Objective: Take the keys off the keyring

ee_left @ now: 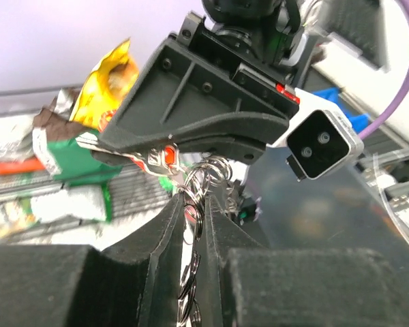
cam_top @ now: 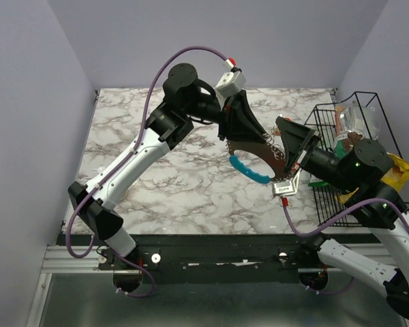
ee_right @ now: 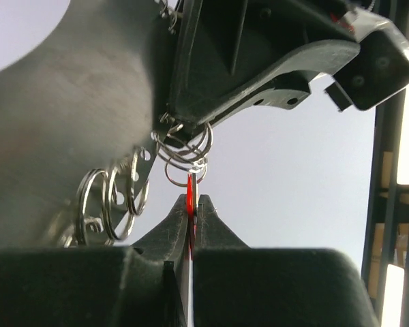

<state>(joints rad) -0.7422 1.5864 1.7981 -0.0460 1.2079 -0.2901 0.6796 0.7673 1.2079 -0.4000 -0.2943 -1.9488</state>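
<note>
Clearly they're in the thick of the pulling-off step. The keyring (cam_top: 249,169), dark along one stretch and bright blue along another, is held up in the air just beside the wire basket (cam_top: 325,107), strung between the two arms. The right gripper (ee_right: 189,201), the one nearer the basket, has its claw pressed tight on a red key (ee_right: 189,184), which sits edge-on between the tips. The left gripper (ee_left: 195,208), farther from the basket, has its claw narrowed to a slot with a stack of small split rings (ee_left: 189,279) caught in it. It looks like a hold, though I can't say how firm. I can't pick out any other keys. I'd reckon the red one isn't free yet, since it hangs from a tangle of rings. Next, I'd guess, the right arm must twist and draw the key along its ring's coil toward the basket while the left braces the rings. A straight tug would only drag the whole bunch.
</note>
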